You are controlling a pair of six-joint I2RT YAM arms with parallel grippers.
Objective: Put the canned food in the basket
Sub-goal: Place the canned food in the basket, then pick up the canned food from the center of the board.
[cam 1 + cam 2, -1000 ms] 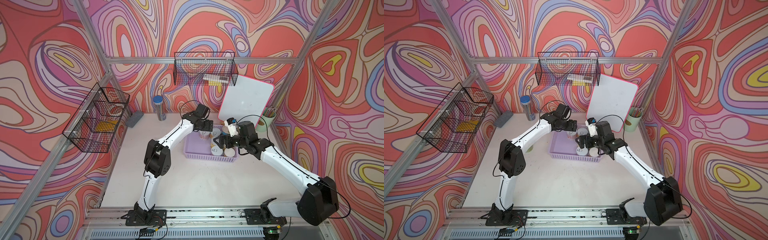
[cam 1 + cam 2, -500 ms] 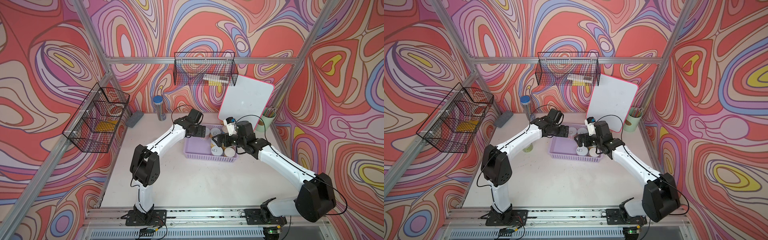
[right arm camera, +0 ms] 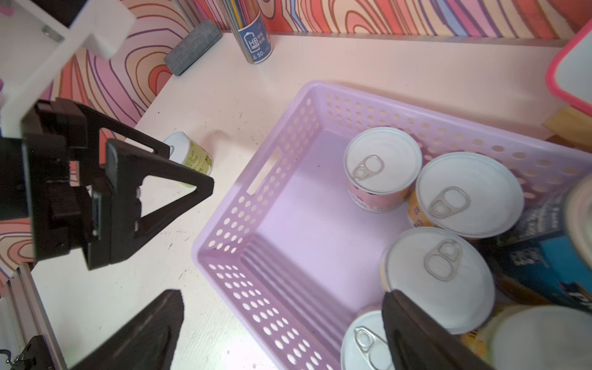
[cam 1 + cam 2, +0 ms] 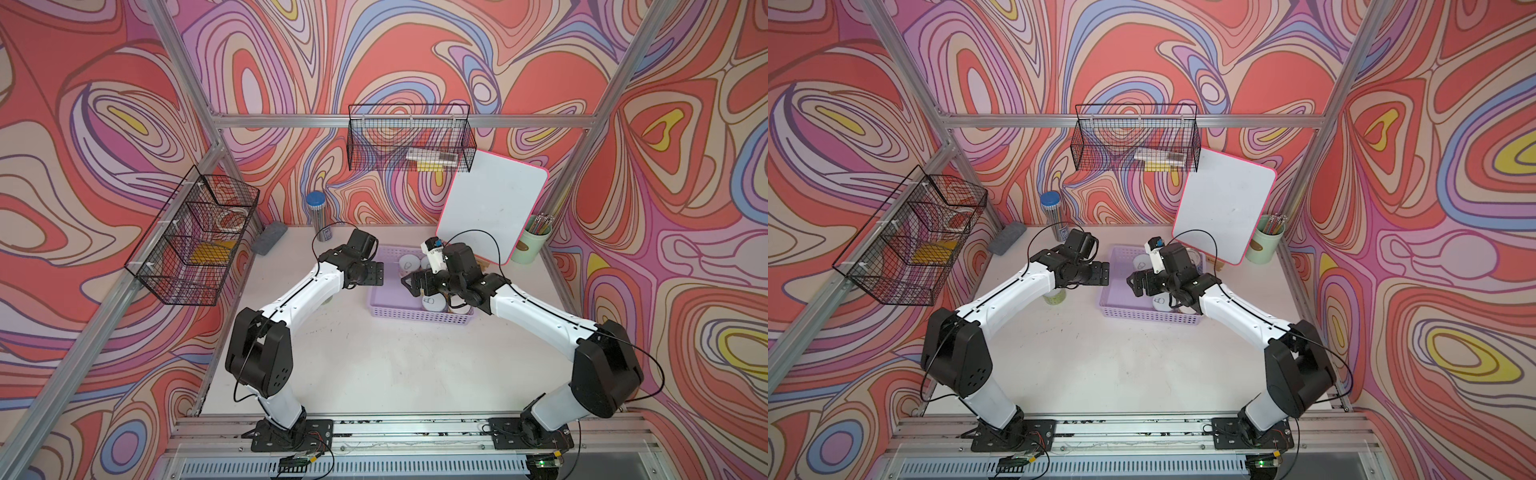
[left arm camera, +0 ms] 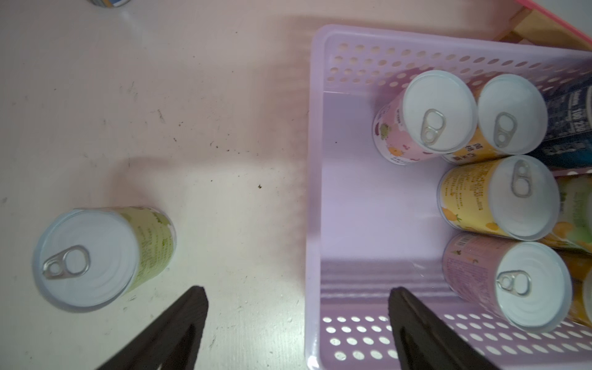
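Observation:
The lavender basket (image 4: pixel 415 318) (image 4: pixel 1142 318) stands at the back middle of the table. Several cans stand upright in its right half, among them a pink one (image 5: pixel 429 115) (image 3: pixel 381 166) and a yellow one (image 5: pixel 499 198). One green-labelled can (image 5: pixel 96 256) (image 3: pixel 189 157) (image 4: pixel 1054 296) stands on the table left of the basket, partly under my left arm. My left gripper (image 4: pixel 376 274) (image 5: pixel 296 294) hangs open and empty over the basket's left rim (image 5: pixel 315 160). My right gripper (image 4: pixel 409 282) (image 3: pixel 282 298) is open and empty above the basket's front wall, facing the left one.
A pink-framed whiteboard (image 4: pixel 492 216) leans at the back right beside a pale green pencil cup (image 4: pixel 532 247). A blue-capped pencil tube (image 4: pixel 318 216) and a grey eraser (image 4: pixel 270 237) sit at the back left. Black wire baskets (image 4: pixel 195 245) (image 4: pixel 409 141) hang on the walls.
My left arm has drawn back leftward from over the cans in the basket to its left rim. The right arm has also moved leftward.

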